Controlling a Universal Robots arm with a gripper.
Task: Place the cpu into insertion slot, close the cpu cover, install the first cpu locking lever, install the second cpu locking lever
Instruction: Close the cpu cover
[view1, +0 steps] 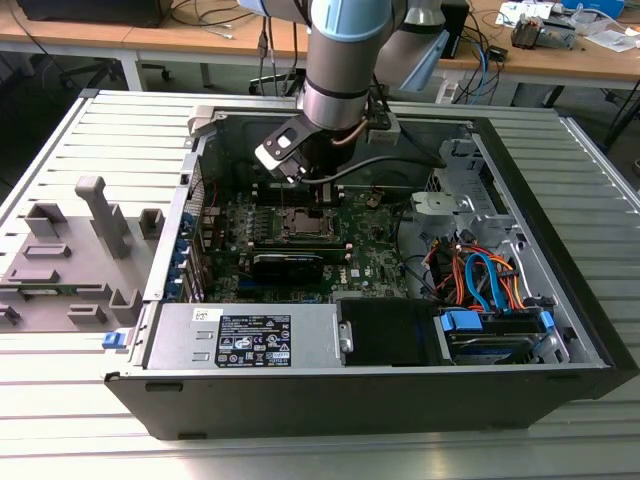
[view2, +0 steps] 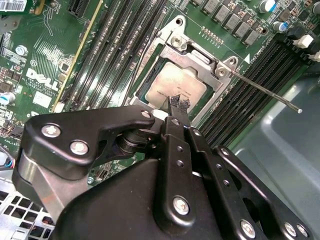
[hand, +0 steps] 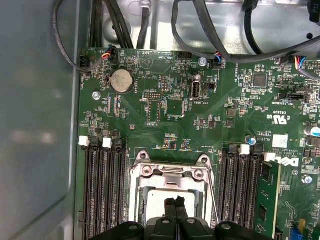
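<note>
The gripper (view2: 177, 106), fingertips pressed together and pinching nothing, hangs directly above the cpu (view2: 172, 85). The cpu lies seated in the insertion slot (view1: 300, 225), and the cpu cover (view2: 187, 47) frames it. A thin locking lever (view2: 265, 91) juts free from the socket corner, slanting away beside the fingertips.

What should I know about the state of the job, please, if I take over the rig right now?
Gripper: fingers shut, holding nothing, tips at the top of the chip; contact unclear.
Chip: seated in the socket.
Cover: looks down around the chip.
Done: chip placed, cover apparently closed.
Left: the levers; one thin lever sticks out free beside the socket.
</note>
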